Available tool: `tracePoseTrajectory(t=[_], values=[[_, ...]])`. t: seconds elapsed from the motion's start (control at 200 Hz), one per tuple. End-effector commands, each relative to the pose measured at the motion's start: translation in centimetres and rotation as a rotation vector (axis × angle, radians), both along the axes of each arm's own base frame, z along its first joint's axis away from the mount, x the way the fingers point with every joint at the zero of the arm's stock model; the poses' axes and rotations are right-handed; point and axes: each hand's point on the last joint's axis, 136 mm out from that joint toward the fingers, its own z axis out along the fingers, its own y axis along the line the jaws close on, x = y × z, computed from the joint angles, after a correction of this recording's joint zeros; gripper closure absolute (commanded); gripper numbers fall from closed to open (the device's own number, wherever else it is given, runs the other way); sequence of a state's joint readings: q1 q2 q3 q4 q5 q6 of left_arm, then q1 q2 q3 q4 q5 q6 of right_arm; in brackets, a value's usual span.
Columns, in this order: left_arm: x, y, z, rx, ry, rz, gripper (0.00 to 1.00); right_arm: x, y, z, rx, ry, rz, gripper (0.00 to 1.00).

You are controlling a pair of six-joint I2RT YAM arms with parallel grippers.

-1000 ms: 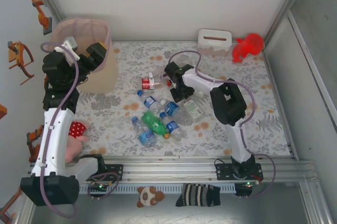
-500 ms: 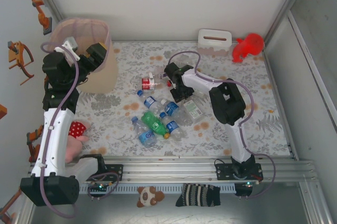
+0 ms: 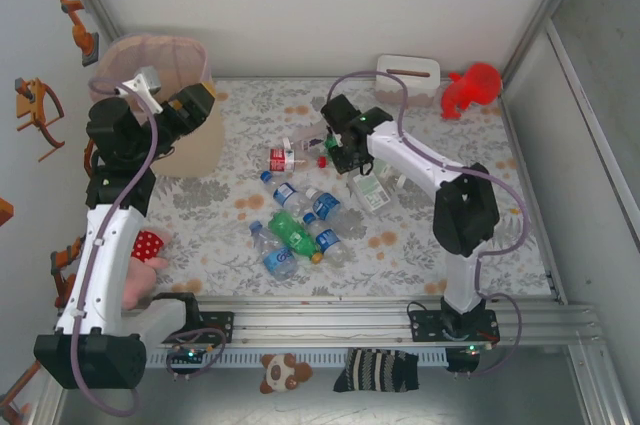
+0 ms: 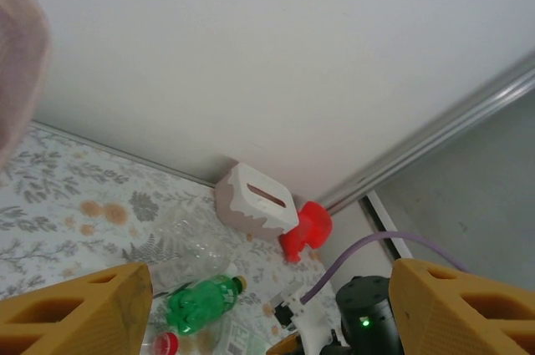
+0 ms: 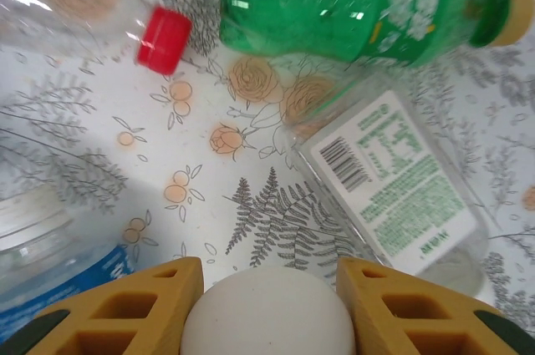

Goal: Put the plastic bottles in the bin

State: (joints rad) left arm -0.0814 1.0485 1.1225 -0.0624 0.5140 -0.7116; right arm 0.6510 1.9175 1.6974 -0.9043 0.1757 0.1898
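Note:
Several plastic bottles lie mid-table: a red-labelled one (image 3: 283,157), blue-labelled ones (image 3: 285,193), a green one (image 3: 292,233) and a clear one with a green label (image 3: 370,193). My right gripper (image 3: 340,150) hangs over them. In the right wrist view its fingers (image 5: 269,276) are shut on a white rounded thing (image 5: 266,317), apparently a bottle's end. Below it lie a green bottle (image 5: 343,0), a red cap (image 5: 164,39) and the green-labelled bottle (image 5: 393,192). The beige bin (image 3: 190,150) stands far left. Beside it my left gripper (image 3: 190,105) is open, its fingers (image 4: 267,288) wide apart around nothing.
A white tissue box (image 3: 407,75) and a red toy figure (image 3: 470,88) stand at the far right edge. A red dotted object (image 3: 147,245) lies near the left arm. A plush toy (image 3: 279,372) and a striped sock (image 3: 378,370) lie beyond the front rail.
My right gripper has closed further and moved almost straight up, still over the bottle pile. The left gripper shifted slightly right beside the bin.

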Motion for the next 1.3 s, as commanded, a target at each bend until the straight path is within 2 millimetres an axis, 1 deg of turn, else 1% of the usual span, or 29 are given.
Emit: tracePoseTrajectory(t=[0.0, 0.085, 0.165, 0.245, 0.31, 0.501, 0.656, 0.776, 0.866, 0.951, 1.051, 1.157, 1.297], values=[[-0.5, -2.2, 1.9, 0.037, -0.11, -0.096, 0.26, -0.4, -0.5, 4.2, 0.067, -0.068, -0.034, 0.62], [-0.9, -4.2, 2.2, 0.071, -0.155, -0.166, 0.25, -0.7, 0.2, 6.8, 0.156, -0.11, -0.028, 0.62], [-1.4, -6.3, 2.4, 0.099, -0.216, -0.255, 0.23, -1.3, 1.1, 9.4, 0.258, -0.141, 0.005, 0.62], [-2.1, -8.2, 2.8, 0.113, -0.267, -0.34, 0.22, -2.0, 1.9, 12.3, 0.359, -0.186, 0.041, 0.62], [-2.6, -9.5, 3.0, 0.122, -0.304, -0.394, 0.21, -2.8, 2.2, 14.8, 0.429, -0.231, 0.07, 0.62], [-5.2, -13.2, 3.8, 0.147, -0.432, -0.543, 0.14, -5.2, 2.4, 21.6, 0.622, -0.378, 0.161, 0.63], [-7.7, -15.7, 4.8, 0.143, -0.53, -0.663, 0.08, -7.7, 2.7, 26.2, 0.769, -0.461, 0.257, 0.63], [-10.0, -17.6, 5.4, 0.153, -0.601, -0.765, 0.03, -9.5, 3.2, 29.0, 0.87, -0.49, 0.336, 0.64], [-11.8, -18.9, 5.8, 0.153, -0.644, -0.853, 0.0, -11.0, 3.2, 31.3, 0.947, -0.53, 0.386, 0.64], [-13.6, -20.0, 6.1, 0.15, -0.681, -0.933, 0.02, -12.3, 3.3, 33.1, 1.015, -0.556, 0.436, 0.64], [-15.5, -21.3, 6.0, 0.165, -0.714, -1.006, 0.03, -13.8, 3.6, 35.0, 1.093, -0.566, 0.506, 0.64], [-16.5, -22.3, 5.7, 0.183, -0.722, -1.051, 0.03, -15.5, 3.8, 36.7, 1.162, -0.568, 0.579, 0.65], [-16.6, -23.5, 5.4, 0.183, -0.711, -1.066, 0.03, -17.5, 3.5, 38.6, 1.237, -0.585, 0.659, 0.64]])
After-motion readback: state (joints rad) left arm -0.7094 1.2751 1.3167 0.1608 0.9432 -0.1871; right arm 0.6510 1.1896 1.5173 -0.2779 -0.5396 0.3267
